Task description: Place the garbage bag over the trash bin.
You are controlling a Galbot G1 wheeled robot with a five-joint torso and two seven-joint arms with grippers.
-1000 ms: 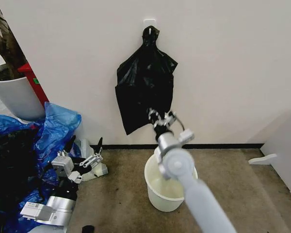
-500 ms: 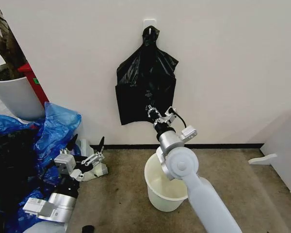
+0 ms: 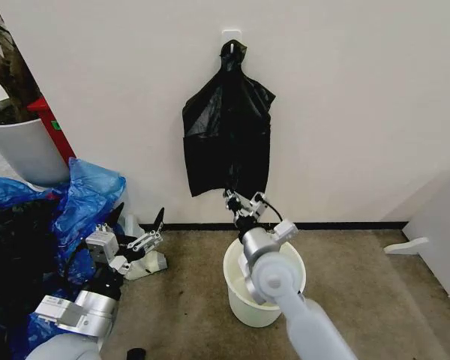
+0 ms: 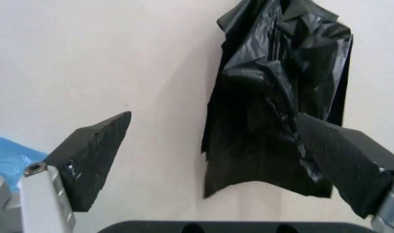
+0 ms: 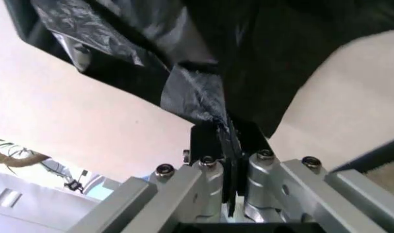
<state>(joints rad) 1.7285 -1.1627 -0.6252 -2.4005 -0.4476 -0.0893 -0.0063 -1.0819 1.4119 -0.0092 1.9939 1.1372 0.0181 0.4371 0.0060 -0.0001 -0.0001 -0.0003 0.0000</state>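
Note:
Black plastic bags (image 3: 226,120) hang from a white hook on the wall, gathered at a knot. My right gripper (image 3: 238,201) reaches up to their lower edge, just above the cream-white trash bin (image 3: 240,307) on the floor. In the right wrist view that gripper (image 5: 224,127) is shut on a fold of the garbage bag (image 5: 198,94). My left gripper (image 3: 137,219) is open, low at the left and pointing at the wall. The left wrist view shows its fingers (image 4: 93,155) spread wide, with the hanging bags (image 4: 281,97) far beyond them.
Blue plastic bags (image 3: 86,195) and dark ones are piled at the left on the floor. A big white plant pot (image 3: 26,150) and a red object stand behind them. A white cabinet (image 3: 442,225) is at the right. Bare carpet lies around the bin.
My right gripper has come down and a little left, and the bags' lower edge now hangs straighter. My left gripper has shifted slightly, staying open.

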